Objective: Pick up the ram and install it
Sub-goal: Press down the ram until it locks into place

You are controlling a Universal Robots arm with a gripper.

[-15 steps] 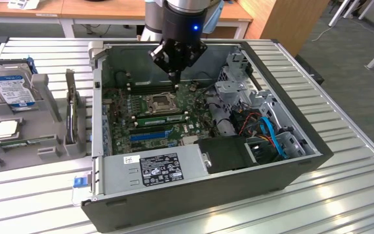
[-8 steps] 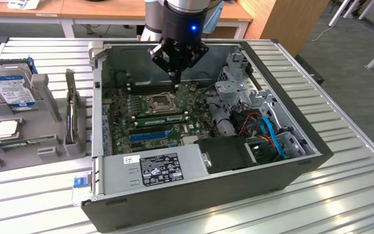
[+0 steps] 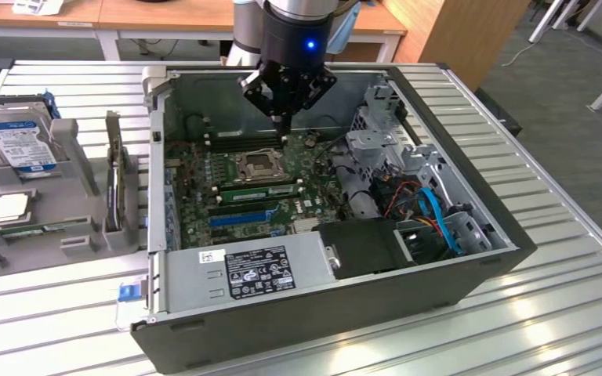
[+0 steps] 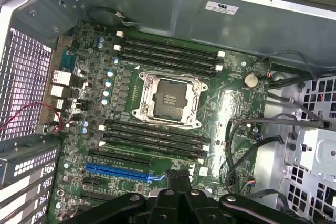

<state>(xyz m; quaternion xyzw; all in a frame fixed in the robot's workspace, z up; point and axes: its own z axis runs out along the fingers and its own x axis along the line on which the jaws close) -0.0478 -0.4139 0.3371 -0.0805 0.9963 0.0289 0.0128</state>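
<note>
Slatted table (image 3: 557, 317), open PC case (image 3: 385, 309); tool (image 3: 280, 119) pressed together (empty) over motherboard (image 3: 312, 166); ram (image 3: 257, 190) thin green strip.

The computer case (image 3: 469, 274) is matt dark-grey painted metal outside, bare dull steel inside — its power supply (image 3: 248, 270) carries a glossy paper label. The motherboard (image 4: 226, 103) is green lacquered board with black plastic slots; the table (image 3: 552, 329) is ribbed, shiny metal
</note>
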